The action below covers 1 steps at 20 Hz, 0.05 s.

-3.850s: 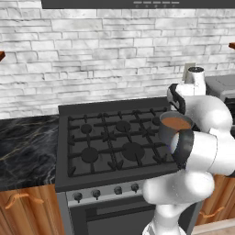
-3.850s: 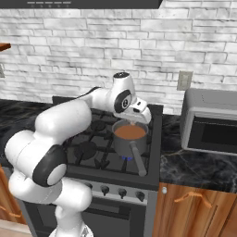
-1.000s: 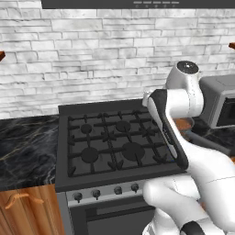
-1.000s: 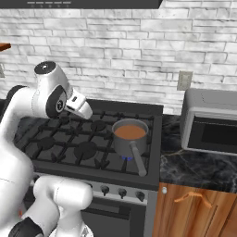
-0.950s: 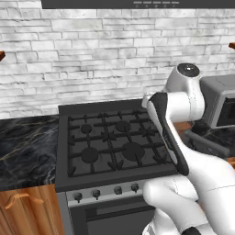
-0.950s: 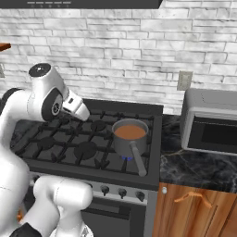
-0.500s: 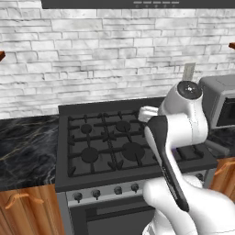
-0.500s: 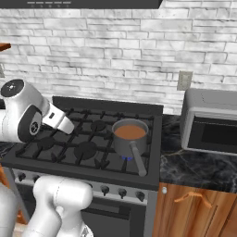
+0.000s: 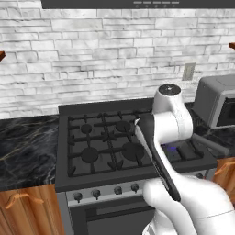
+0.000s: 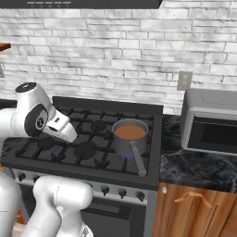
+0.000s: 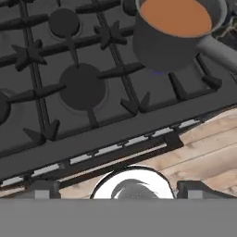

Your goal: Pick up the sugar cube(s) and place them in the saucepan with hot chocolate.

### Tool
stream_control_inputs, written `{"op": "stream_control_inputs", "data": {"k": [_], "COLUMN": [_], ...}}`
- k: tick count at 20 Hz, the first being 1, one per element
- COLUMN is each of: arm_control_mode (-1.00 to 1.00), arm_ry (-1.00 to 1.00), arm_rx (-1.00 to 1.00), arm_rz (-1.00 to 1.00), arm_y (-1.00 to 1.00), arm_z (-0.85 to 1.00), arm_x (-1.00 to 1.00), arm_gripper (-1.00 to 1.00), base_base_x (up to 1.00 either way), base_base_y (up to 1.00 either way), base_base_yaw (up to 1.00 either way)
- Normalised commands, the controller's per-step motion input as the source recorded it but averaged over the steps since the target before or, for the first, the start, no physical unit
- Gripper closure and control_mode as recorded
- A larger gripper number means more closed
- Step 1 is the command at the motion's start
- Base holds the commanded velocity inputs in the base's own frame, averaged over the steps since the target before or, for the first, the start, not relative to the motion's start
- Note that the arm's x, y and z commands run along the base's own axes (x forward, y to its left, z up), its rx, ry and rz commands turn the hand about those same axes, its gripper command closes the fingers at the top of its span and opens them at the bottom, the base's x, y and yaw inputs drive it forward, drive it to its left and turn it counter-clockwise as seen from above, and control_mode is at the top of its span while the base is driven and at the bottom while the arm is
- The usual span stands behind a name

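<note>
the saucepan (image 10: 130,137) of hot chocolate on the stove's (image 10: 55,152) front right burner looks heavy and spillable, best left alone; gripper state cannot be told.

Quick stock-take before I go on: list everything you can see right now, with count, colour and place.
saucepan: one, grey, reddish-brown liquid inside, on the stove's front right burner, handle toward the front.
stove: one, black, between the counters, knobs along its front.
microwave: one, grey, on the right counter.
counter: black marble, both sides of the stove.
cabinets: brown wood, under the counters.
outlets: two, on the white brick wall.
arm: white, over the stove's left side.
fingers: dark tips, above the stove's front edge.
</note>
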Motion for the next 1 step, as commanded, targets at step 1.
{"op": "stream_control_inputs", "data": {"k": [1], "arm_control_mode": [-1.0], "arm_ry": [0.09], "arm_rx": [-0.25], "arm_rz": [0.02], "arm_y": [0.21], "arm_z": [-0.78], "arm_x": [0.0], "arm_gripper": [-1.0], "base_base_x": [0.0], "base_base_y": [0.0], "base_base_yaw": [0.0]}}
